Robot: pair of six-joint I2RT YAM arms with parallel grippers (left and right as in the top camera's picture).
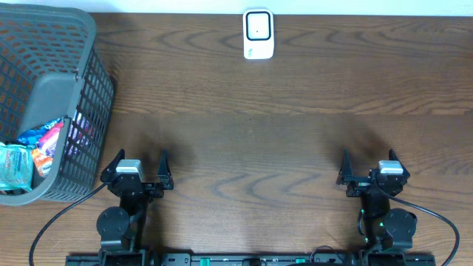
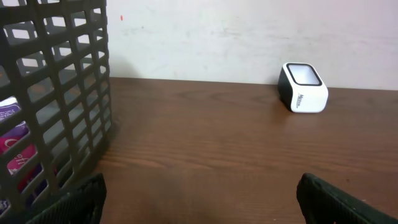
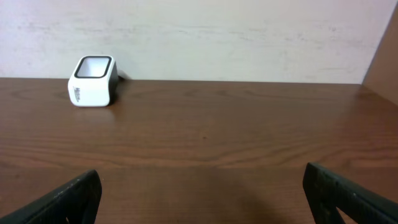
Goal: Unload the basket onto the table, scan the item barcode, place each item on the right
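A white barcode scanner [image 1: 259,34] with a pale, dark-rimmed window stands at the back middle of the wooden table; the scanner [image 2: 303,88] shows far right in the left wrist view, and the scanner [image 3: 93,81] far left in the right wrist view. Colourful packaged items [image 1: 37,148] lie inside a grey mesh basket [image 1: 89,96] at the left; no barcode is visible on them. My left gripper [image 1: 140,159] sits near the front edge beside the basket, open and empty. At the front right, the right gripper [image 1: 368,158] is open and empty too.
The basket wall [image 2: 56,99] rises close on the left of my left gripper [image 2: 199,199]. A pale wall runs behind the table's far edge. My right gripper [image 3: 202,196] faces bare wood, with the table's right edge [image 3: 379,93] further off.
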